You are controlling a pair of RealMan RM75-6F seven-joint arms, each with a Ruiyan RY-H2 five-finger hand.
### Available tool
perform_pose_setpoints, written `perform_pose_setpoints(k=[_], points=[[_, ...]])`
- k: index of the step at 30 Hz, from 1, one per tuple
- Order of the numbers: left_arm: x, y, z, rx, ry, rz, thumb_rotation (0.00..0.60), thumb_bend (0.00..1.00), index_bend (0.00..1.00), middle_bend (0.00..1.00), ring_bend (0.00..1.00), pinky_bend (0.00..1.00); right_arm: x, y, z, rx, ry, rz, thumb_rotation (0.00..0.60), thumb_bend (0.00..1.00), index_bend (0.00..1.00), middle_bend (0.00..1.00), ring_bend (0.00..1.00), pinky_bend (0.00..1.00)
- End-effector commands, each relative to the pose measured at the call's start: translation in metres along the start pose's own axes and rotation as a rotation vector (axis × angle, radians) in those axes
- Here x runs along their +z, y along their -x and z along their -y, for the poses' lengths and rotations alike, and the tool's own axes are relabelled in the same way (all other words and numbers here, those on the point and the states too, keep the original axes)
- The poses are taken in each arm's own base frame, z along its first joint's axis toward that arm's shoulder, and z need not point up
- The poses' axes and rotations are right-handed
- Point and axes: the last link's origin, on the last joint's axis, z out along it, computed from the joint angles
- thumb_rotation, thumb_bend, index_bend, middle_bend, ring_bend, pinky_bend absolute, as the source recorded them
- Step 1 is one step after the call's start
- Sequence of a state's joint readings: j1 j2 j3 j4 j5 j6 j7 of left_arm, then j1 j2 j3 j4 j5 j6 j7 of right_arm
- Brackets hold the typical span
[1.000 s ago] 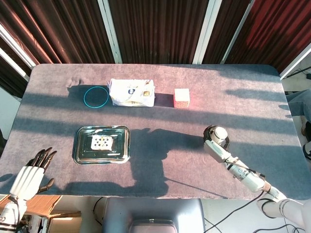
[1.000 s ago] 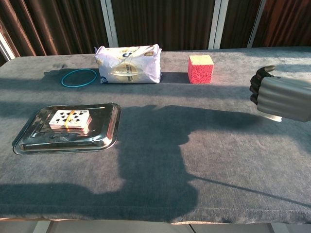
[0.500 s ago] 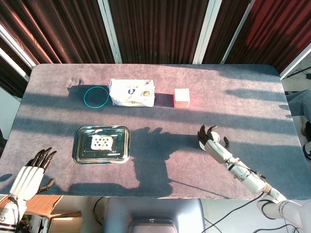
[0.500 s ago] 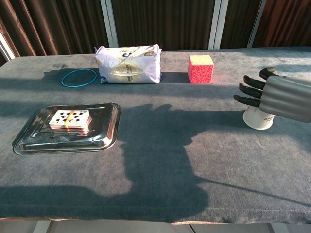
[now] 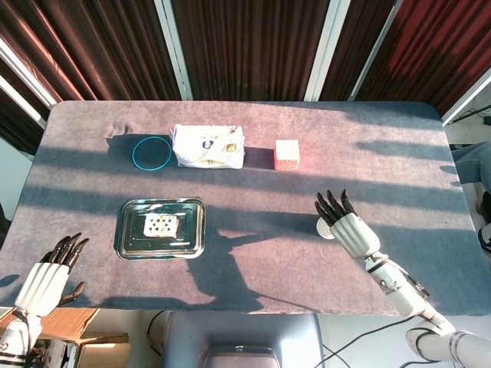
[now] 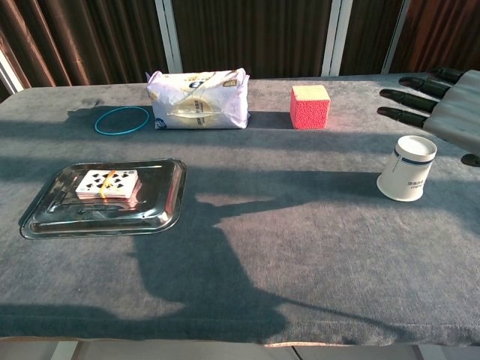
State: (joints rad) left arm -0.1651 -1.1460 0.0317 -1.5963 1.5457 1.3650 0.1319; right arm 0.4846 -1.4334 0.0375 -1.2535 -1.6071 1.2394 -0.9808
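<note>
1. While the right hand (image 5: 347, 224) hangs above the table (image 5: 253, 268) in the head view, its fingers are spread and hold nothing. A second ago they were curled around the cup (image 5: 325, 228); half a second ago they were opening. So the cup has been let go.
2. Head view: the cup now shows as a white rim just left of the right hand's fingertips, partly hidden by them. Contact cannot be told from here.
3. Head view: the left hand (image 5: 47, 276) sits over the near-left table corner, fingers loosely together, empty, unchanged over the last second.
4. Chest view: the cup (image 6: 409, 168) stands upside down on the table's right side. The right hand (image 6: 442, 105) is above and behind it, fingers straight and apart, clear of the cup. Reads as a finished release with the hand lifted off.
5. Chest view, others: tray (image 6: 45, 214) with a card deck (image 6: 109, 184) at near left; blue ring (image 6: 122, 120), bag (image 6: 199, 97) and red cube (image 6: 310, 106) along the far side. All well apart from the cup; nothing stands between it and the hand.
</note>
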Motion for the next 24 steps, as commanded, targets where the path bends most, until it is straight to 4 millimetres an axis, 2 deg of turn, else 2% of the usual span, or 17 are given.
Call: perform_pose_setpoints(k=[1,4,8,11,16,19,24], points=[[0.000,0.000,0.000,0.002,0.001,-0.002,0.600,0.30,0.05,0.02,0.00,0.28,-0.036,-0.019,-0.040,0.482,0.160,0.113,0.600,0.24,0.03,0.08,0.07,0.22],[0.001,0.001,0.000,0.005,0.000,-0.004,0.600,0.30,0.05,0.02,0.00,0.28,-0.055,-0.021,-0.059,0.693,0.261,0.079,0.600,0.24,0.06,0.08,0.06,0.18],[0.002,0.001,0.000,0.006,-0.004,-0.008,0.600,0.30,0.05,0.02,0.00,0.28,-0.078,-0.008,-0.070,0.822,0.364,0.024,0.600,0.24,0.06,0.08,0.04,0.17],[0.002,0.001,0.000,0.006,-0.005,-0.008,0.600,0.30,0.05,0.02,0.00,0.28,-0.081,-0.005,-0.071,0.836,0.381,0.020,0.600,0.24,0.06,0.08,0.03,0.16],[0.002,0.002,0.001,0.010,-0.012,-0.008,0.600,0.30,0.05,0.02,0.00,0.28,-0.105,0.020,-0.065,0.943,0.489,0.068,0.600,0.24,0.06,0.08,0.03,0.16],[0.002,0.002,0.000,0.015,-0.012,-0.011,0.600,0.30,0.05,0.02,0.00,0.28,-0.106,0.027,-0.062,0.977,0.488,0.073,0.600,0.24,0.06,0.08,0.03,0.16],[0.002,0.002,-0.001,0.020,-0.008,-0.014,0.600,0.30,0.05,0.02,0.00,0.28,-0.107,0.028,-0.061,0.986,0.467,0.072,0.600,0.24,0.06,0.08,0.03,0.16]])
